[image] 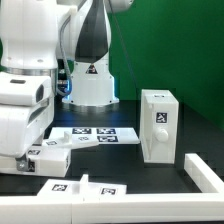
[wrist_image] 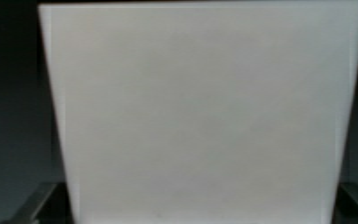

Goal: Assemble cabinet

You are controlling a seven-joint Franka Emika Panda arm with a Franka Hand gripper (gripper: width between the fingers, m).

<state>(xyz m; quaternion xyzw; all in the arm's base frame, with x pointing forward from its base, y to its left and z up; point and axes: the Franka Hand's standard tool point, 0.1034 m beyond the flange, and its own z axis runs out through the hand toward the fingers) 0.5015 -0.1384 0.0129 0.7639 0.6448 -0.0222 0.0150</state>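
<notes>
Exterior view: the arm bends low at the near left, its gripper (image: 29, 160) at a small tagged block (image: 50, 157) just beside the marker board (image: 95, 135), about to let go of it where it lies; the cabinet (image: 160, 122) stands well apart at right. Wrist view: the block fills the frame between the jaws, which pinch it.

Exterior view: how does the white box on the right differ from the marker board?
The cabinet box stands upright as a thick block, while the marker board lies flat and thin. The cabinet box shows a small tag on its near face, while the marker board carries a row of several. Both are white and rest on the dark table.
</notes>
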